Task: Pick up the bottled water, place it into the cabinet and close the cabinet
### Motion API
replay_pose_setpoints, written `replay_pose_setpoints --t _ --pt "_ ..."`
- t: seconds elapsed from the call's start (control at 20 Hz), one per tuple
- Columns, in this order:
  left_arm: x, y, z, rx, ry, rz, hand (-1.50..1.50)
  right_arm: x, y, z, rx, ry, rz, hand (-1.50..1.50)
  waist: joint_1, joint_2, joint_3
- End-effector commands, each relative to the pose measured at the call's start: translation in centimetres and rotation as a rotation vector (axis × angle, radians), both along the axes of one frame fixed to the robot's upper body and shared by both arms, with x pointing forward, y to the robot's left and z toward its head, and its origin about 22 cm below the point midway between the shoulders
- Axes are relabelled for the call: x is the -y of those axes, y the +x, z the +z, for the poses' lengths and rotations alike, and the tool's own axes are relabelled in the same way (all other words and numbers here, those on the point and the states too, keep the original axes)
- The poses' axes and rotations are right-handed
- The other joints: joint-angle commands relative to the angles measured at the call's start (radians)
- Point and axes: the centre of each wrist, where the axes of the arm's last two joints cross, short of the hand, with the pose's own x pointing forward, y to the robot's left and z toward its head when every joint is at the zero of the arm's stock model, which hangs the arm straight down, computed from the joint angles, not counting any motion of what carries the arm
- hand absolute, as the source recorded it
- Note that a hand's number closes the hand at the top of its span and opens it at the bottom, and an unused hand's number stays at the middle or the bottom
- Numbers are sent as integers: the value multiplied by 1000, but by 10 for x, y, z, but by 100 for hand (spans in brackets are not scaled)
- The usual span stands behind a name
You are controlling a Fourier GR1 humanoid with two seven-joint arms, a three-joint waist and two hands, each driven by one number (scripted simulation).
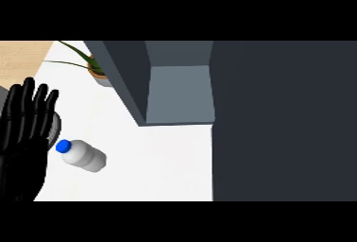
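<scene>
Head view: we see the bottle standing on the worktop.
Left hand: fingers straight, spread, holding nothing.
Advice: we should curl around the bottle's middle.

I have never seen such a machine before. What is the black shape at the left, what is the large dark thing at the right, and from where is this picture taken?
The picture is taken as from the robot's head, looking steeply down at a white counter. The black shape is the robot's left hand, open with its fingers straight, at the left edge. It holds nothing. The right hand does not show.

Beside that hand stands a small white water bottle with a blue cap, upright on the counter. This is the thing the robot should pick up.

The dark grey block is a cabinet. Its inside is visible, and the wide dark panel at the right seems to be its open door. A potted plant stands behind it, at the top left.
</scene>
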Motion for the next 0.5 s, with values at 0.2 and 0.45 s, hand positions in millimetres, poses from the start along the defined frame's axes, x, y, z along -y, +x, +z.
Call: replay_pose_setpoints --t 0.2,0.45 --pt "4 -8 9 43 -23 -678 -150 0 -21 -2 -26 42 17 -150 4 9 5" --pt "-7 -28 -30 -255 -100 -970 -150 -12 -33 -18 -197 151 215 -150 14 14 7"
